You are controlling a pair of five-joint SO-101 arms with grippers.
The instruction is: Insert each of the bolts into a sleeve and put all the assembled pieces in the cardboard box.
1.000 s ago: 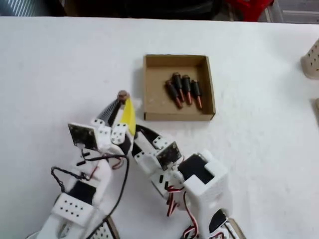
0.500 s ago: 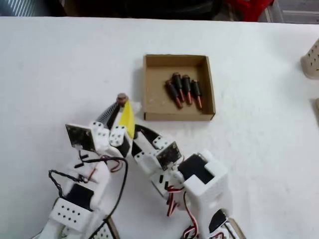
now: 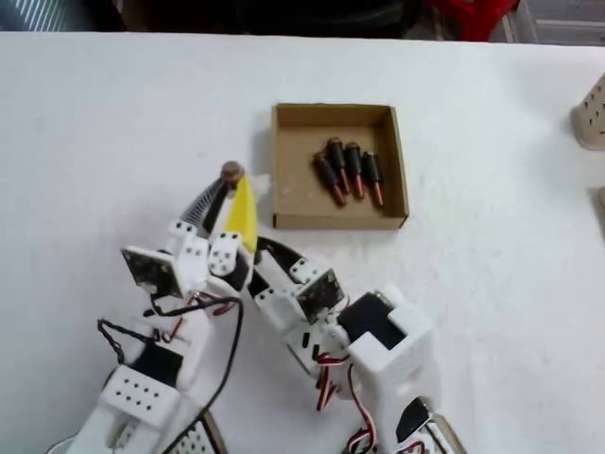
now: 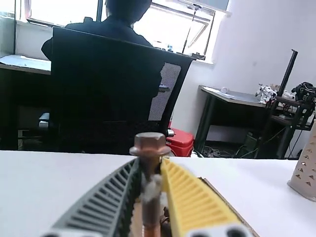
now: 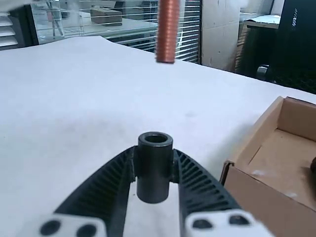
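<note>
My left gripper (image 3: 230, 196), with one grey and one yellow finger, is shut on a copper bolt (image 3: 231, 172) held upright, head up (image 4: 149, 147). My right gripper (image 5: 154, 172) is shut on a black sleeve (image 5: 154, 148) standing upright, bore facing up. The bolt's threaded shaft (image 5: 168, 29) hangs above the sleeve and slightly off to one side, apart from it. In the high view the right gripper's black fingers (image 3: 280, 253) lie just beneath the left gripper. The cardboard box (image 3: 295, 180) sits close beside both grippers, with several assembled pieces (image 3: 348, 170) in it.
A beige perforated object (image 3: 591, 113) stands at the table's right edge. The box's near wall (image 5: 256, 192) is right beside the right gripper. Open white tabletop lies to the left of the arms and beyond the box.
My left gripper has shifted slightly away from the arm bases with the bolt still in it. The right gripper and its sleeve have stayed put.
</note>
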